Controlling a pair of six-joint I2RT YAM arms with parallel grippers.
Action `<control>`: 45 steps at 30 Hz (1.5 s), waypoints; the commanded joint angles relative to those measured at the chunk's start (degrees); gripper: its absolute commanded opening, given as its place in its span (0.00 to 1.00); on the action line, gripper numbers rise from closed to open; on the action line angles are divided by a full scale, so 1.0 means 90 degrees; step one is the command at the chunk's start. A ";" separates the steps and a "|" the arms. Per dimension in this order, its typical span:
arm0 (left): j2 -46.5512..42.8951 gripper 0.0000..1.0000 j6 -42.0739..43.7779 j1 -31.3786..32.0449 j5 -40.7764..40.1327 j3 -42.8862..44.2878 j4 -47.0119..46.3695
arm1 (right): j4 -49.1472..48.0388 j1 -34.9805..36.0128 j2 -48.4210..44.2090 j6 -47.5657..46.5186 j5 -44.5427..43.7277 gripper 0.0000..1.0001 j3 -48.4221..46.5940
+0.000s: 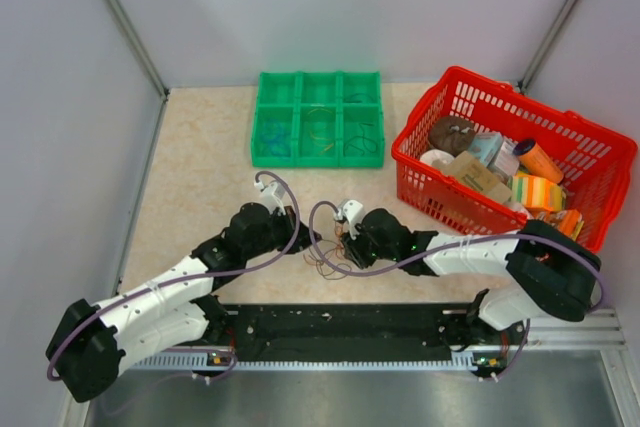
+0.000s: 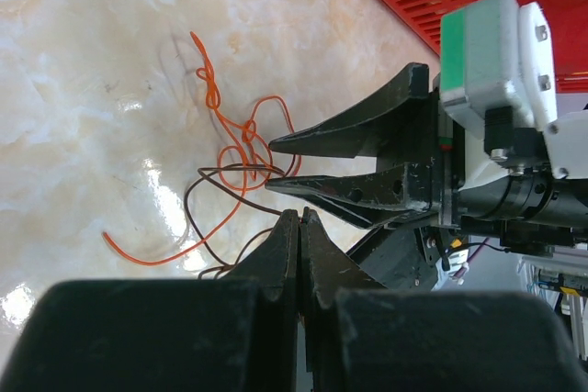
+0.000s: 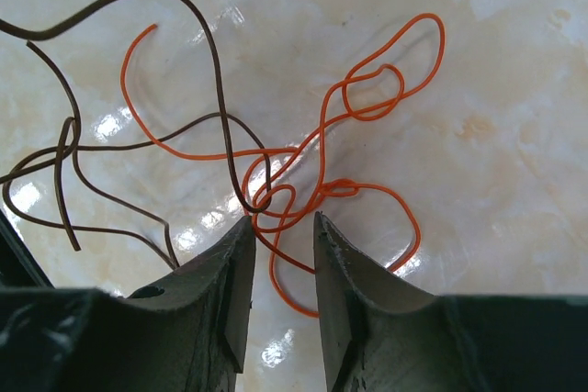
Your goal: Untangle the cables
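Observation:
The cables are a small tangle of one thin orange strand and one dark brown strand, lying on the marble table between my two grippers. My right gripper is open, its fingertips straddling the strands just below the knot. In the left wrist view the right gripper points left at the same tangle. My left gripper is shut, with a brown strand leading to its tip and a speck of colour between the jaws. In the top view both grippers meet at the tangle.
A green tray with six compartments holding thin wire loops stands at the back. A red basket full of groceries stands at the right, close to the right arm. Grey walls enclose the table.

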State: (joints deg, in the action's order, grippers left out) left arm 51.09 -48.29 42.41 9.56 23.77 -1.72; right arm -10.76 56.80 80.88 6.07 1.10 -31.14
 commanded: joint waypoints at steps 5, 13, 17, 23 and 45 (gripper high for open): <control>-0.0110 0.00 0.0073 -0.0025 -0.0183 -0.0004 -0.0073 | -0.0142 0.0164 -0.0021 -0.0078 -0.0103 0.13 -0.0212; -0.1046 0.00 0.0199 -0.0064 -0.1948 0.0415 0.1496 | 0.0570 0.0174 -0.1299 0.0107 -0.1000 0.00 -0.0290; -0.2294 0.00 0.0443 -0.0064 -0.3413 0.0835 0.2367 | 0.0971 0.0174 -0.2198 0.0068 -0.1342 0.00 -0.0388; -0.3293 0.00 0.1146 -0.0064 -0.5044 0.1791 0.3323 | 0.1440 0.0183 -0.3380 -0.0059 -0.2181 0.00 -0.0690; -0.4475 0.00 0.3753 -0.0064 -0.8083 0.3443 0.3326 | 0.1743 0.0183 -0.6671 -0.1269 -0.6225 0.00 -0.1736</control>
State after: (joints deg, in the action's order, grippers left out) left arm 12.03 -20.12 42.09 -58.19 52.86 31.00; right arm 5.56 58.02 24.10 -0.78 -47.37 -44.16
